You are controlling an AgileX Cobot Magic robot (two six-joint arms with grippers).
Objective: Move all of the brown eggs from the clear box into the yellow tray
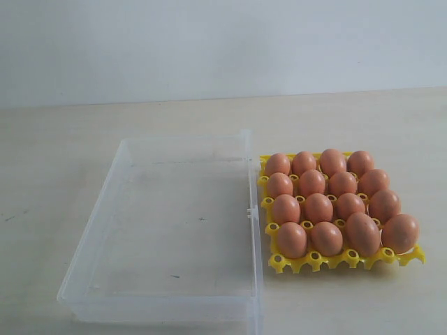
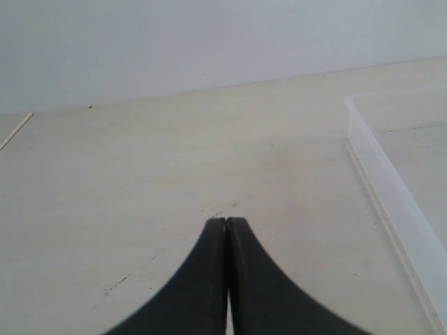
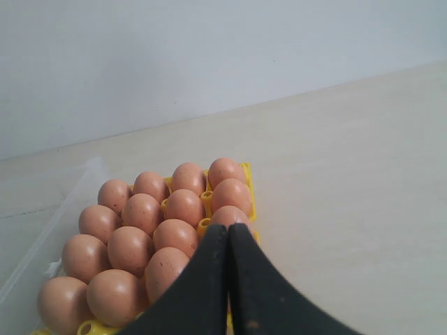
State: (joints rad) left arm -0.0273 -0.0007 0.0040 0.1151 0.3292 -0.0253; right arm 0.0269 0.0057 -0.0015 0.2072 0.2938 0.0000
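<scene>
Left gripper (image 2: 227,222) and right gripper (image 3: 228,227): on each, the two black fingers are pressed tip to tip with no gap, and nothing is held between them. Neither arm appears in the exterior view. In its wrist view the right gripper hangs above the filled tray, and the left gripper is over bare table near one wall of the box.

The brown eggs (image 1: 318,208) are seated in the yellow tray (image 1: 314,262), at the right of the scene. Sixteen are counted in the exterior view, in four rows of four, one to a cup, each roughly upright. No free cup is seen. The eggs of the near row, at the right end, look larger and lean slightly, but all are held within the lattice.

The clear box (image 1: 91,241) lies just left of the tray, its right wall, which bears a small latch, close beside the tray's left edge. Its floor is seen through the plastic, and no egg is found in it.

Both containers rest on a pale table (image 1: 63,139), with a plain white wall at the far side.

Progress: the transfer is judged complete, every visible egg being in the tray and none in the box. Nothing is left to be moved, as far as these views show.
</scene>
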